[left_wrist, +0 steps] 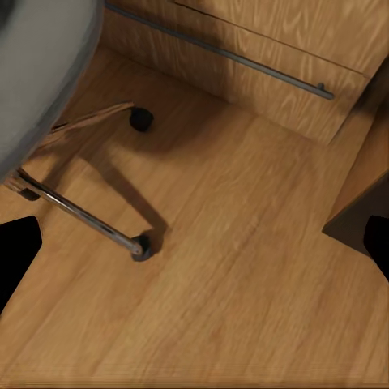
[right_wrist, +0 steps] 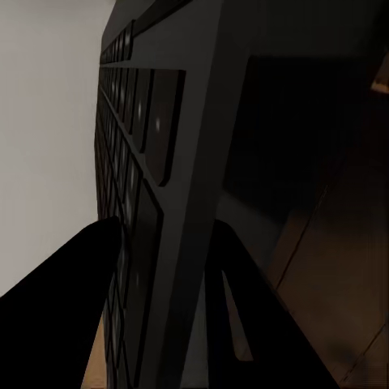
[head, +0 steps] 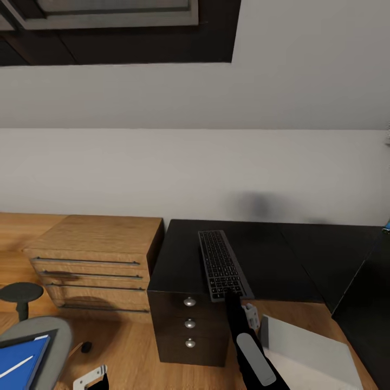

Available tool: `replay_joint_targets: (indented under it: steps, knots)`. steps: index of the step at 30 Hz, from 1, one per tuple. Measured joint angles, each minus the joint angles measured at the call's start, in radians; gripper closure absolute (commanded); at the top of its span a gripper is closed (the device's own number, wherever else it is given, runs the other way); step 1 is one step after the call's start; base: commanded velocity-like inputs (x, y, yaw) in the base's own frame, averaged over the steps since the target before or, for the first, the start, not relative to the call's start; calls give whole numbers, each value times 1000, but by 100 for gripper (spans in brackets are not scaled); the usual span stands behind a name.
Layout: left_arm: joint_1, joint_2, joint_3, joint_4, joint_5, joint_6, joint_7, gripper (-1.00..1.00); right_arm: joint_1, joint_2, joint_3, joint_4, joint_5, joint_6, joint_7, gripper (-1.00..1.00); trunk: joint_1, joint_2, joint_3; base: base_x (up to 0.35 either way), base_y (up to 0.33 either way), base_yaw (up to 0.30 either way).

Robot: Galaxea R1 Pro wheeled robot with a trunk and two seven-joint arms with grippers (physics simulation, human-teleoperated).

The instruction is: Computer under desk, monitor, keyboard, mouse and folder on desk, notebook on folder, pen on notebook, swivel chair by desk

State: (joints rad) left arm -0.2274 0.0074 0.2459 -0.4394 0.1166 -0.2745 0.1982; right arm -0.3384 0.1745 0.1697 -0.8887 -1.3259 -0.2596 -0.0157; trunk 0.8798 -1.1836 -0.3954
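The right pincer (head: 234, 295) pinches the near short end of the slim dark-keyed keyboard (head: 220, 265), fingers above and below its rim, ready to carry it. Ahead of the pincer, the keyboard rests atop the dark three-drawer unit (head: 189, 325). The right arm reaches straight forward, low.

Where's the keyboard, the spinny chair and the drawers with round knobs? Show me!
keyboard (head: 220, 264): head view, on the middle of its dark keys.
swivel chair (head: 59, 331): head view, on the grey upholstered edge.
dark three-drawer unit (head: 189, 325): head view, on the middle drawer's front, at its round knob.
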Motion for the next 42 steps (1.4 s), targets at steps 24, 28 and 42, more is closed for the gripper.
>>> replay_joint_targets:
  steps: [24,28,42]
  knots:
    - [0,-10,-1,-4,1,-1,7,-100,0,0,-3,0,0,2,0,-100,30,-56,-25,-5,0,0]
    - [0,-10,-2,-4,0,-1,6,-100,0,0,-2,0,1,2,-1,-100,30,-56,-25,0,0,0]
    - [0,-9,-3,0,-1,1,1,-100,0,0,-2,0,2,2,0,-100,31,-56,-25,-99,0,0]
